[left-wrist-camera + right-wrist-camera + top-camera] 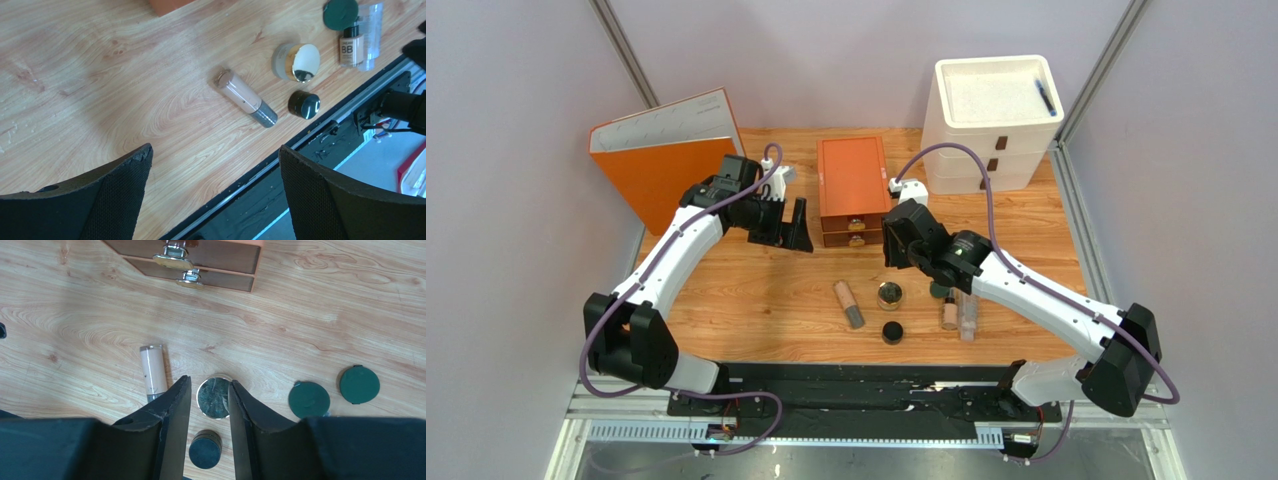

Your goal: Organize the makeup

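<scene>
At lower centre of the top view, the makeup (889, 295) is lying on the table (756, 300): a beige tube (848, 304), a round gold jar (215, 399) and a small black pot (892, 332). The right gripper (209, 382) is hovering half-spread above the jar, gripping nothing; the left gripper (215, 150) is gaping wide.

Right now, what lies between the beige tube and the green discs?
The round gold jar lies there, seen in the right wrist view between the beige tube and the green discs.
</scene>
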Motion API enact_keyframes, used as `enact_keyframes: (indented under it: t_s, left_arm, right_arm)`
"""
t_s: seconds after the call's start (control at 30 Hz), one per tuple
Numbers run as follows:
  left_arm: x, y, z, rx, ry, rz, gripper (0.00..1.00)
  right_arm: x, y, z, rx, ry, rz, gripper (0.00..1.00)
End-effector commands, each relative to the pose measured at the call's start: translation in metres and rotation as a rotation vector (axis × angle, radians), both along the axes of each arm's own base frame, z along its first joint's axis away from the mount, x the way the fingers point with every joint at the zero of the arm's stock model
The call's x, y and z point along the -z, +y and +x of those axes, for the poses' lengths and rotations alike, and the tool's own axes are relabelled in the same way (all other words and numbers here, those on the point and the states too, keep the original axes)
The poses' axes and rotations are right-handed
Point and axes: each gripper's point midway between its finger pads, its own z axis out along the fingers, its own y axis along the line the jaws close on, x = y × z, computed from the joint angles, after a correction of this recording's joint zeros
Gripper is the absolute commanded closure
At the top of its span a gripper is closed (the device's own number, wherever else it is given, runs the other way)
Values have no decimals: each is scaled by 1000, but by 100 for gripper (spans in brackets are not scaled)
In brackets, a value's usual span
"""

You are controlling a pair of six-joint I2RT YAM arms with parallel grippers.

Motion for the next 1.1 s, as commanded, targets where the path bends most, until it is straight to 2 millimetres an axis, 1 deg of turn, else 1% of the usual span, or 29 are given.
enact_keyframes:
  t_s: [0.0, 0.03, 0.07, 0.13, 0.2, 0.23, 0.3, 0.33, 0.37, 0.4, 0.43, 0.5, 0.53, 0.57, 0.6, 0.63, 0.67, 0.7, 0.73, 0.77, 0.8, 0.83, 0.87, 0.9, 0.93, 0.97, 1.0, 1.03, 1.07]
  left_arm:
    - [-22, -13, 7, 5, -69, -80, 1]
    - [-20, -16, 6, 8, -57, -100, 1]
    - [-19, -19, 10, 9, -58, -115, 1]
    - [-23, -27, 12, 21, -42, -153, 7]
    - [-23, -32, 16, 30, -15, -171, 13]
    - [-32, -34, 19, 26, -15, -180, 17]
    - [-43, -36, 21, 28, -33, -194, 21]
    - [-51, -37, 23, 27, -53, -202, 21]
    - [-59, -37, 24, 29, -80, -210, 21]
    - [-64, -37, 25, 30, -99, -213, 22]
    - [-69, -38, 29, 20, -121, -219, 22]
    - [-74, -39, 33, 8, -139, -234, 23]
    - [-79, -44, 38, 0, -150, -267, 26]
    - [-80, -47, 42, -3, -147, -282, 30]
    - [-82, -50, 44, -6, -142, -292, 46]
    - [-88, -54, 48, -10, -145, -308, 53]
    - [-85, -59, 49, 1, -130, -311, 61]
    - [-87, -62, 51, 5, -130, -314, 78]
    - [-89, -65, 53, 5, -133, -313, 84]
    - [-85, -68, 56, 4, -123, -308, 90]
    - [-88, -72, 58, 10, -125, -309, 100]
    - [-88, -74, 59, 5, -113, -309, 100]
    - [-84, -76, 62, 6, -97, -306, 100]
    - [-87, -81, 63, 20, -109, -304, 100]
    - [-84, -82, 65, 14, -104, -287, 100]
    - [-77, -85, 68, 15, -81, -279, 100]
    - [-78, -88, 69, 19, -78, -278, 100]
    - [-75, -94, 69, 20, -78, -263, 100]
    - [-66, -97, 73, 17, -62, -248, 100]
  right_arm:
    - [-13, 16, 5, -20, -8, 21, 63]
    - [-11, 16, 4, -24, 1, 11, 62]
    - [-10, 17, 3, -26, 5, 10, 62]
    - [-2, 14, 0, -20, 32, -4, 59]
    - [4, 14, -2, 5, 59, 8, 57]
    - [6, 16, -3, 9, 68, 22, 54]
    - [12, 20, -3, 23, 96, 56, 50]
    - [13, 26, -3, 20, 107, 83, 46]
    - [17, 29, -2, 31, 126, 98, 44]
    - [18, 32, 1, 60, 148, 137, 43]
    - [18, 41, 0, 49, 176, 187, 41]
    - [17, 48, 4, 73, 221, 260, 41]
    - [14, 53, 3, 70, 232, 294, 32]
    - [11, 55, 4, 77, 234, 318, 28]
    - [4, 54, 5, 90, 228, 353, 24]
    - [4, 56, 5, 121, 238, 399, 20]
    - [-5, 56, 4, 133, 235, 444, 20]
    - [-7, 54, 7, 155, 234, 474, 20]
    - [-7, 52, 9, 199, 239, 519, 20]
    - [-6, 50, 9, 223, 239, 540, 20]
    - [-8, 45, 12, 260, 236, 571, 20]
    - [4, 43, 11, 315, 275, 620, 20]
    - [9, 42, 13, 334, 293, 651, 21]
    - [16, 39, 17, 365, 316, 681, 21]
    - [21, 43, 18, 369, 344, 708, 21]
    - [32, 43, 17, 404, 385, 726, 21]
    - [35, 44, 21, 407, 394, 740, 22]
    - [39, 49, 25, 401, 394, 750, 22]
    - [37, 52, 29, 396, 388, 762, 22]
